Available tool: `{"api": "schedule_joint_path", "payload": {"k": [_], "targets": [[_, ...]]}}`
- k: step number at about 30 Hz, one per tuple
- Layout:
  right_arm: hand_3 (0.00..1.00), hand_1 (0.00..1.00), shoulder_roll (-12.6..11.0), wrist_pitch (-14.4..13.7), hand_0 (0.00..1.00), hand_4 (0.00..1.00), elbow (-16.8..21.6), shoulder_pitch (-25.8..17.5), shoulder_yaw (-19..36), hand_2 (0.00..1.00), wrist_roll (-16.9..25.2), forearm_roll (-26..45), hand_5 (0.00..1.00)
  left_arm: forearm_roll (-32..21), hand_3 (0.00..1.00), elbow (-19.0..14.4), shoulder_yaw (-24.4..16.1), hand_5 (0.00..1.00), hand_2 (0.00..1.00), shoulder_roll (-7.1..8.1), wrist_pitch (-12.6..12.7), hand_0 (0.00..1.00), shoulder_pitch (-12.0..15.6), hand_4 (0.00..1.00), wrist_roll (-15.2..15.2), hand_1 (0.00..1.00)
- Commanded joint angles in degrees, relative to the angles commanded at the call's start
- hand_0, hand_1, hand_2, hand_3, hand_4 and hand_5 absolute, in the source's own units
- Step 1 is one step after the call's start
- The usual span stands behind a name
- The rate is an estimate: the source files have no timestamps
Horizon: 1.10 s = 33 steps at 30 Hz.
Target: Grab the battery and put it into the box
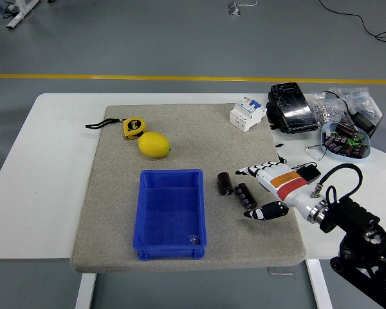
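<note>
Two dark cylindrical batteries lie on the grey mat point(116, 193), just right of the blue box point(171, 213). The battery point(246, 196) nearer the robot's right hand point(272, 190) lies tilted, with a second battery point(224, 183) just beside it on its left, closer to the box's right wall. The right hand reaches in from the lower right with its fingers point(248, 171) spread: the fingers extend above the nearer battery and the thumb point(265, 211) lies below it, so the battery sits in the open span between them. Whether any finger touches it cannot be told. The box stands open and nearly empty, with one small pale item near its front right corner; a narrow strip of bare mat separates it from the second battery.

Farther up the mat a lemon point(154, 145) and a yellow tape measure point(133, 127) lie near the box's far left side, and a white breaker block point(247, 113) sits near the mat's far right edge. The mat's lower right area is free.
</note>
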Motion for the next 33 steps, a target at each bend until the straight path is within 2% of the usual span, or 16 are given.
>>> {"api": "schedule_joint_path", "payload": {"k": [19, 33], "targets": [[0.836, 0.729, -0.8, 1.0, 0.8, 0.998, -7.0, 9.5, -11.5, 0.773, 3.4, -0.6, 0.318, -0.8, 0.584, -0.2, 0.4, 0.603, 0.632, -0.27, 0.0, 0.554, -0.4, 0.632, -0.2, 0.563], [0.828, 0.719, 1.4, 2.1, 0.787, 0.998, -11.8, 13.4, -16.2, 0.766, 4.3, 1.1, 0.335, -0.2, 0.584, -0.2, 0.2, 0.605, 0.629, -0.21, -0.1, 0.555, -0.4, 0.632, 0.1, 0.561]]}}
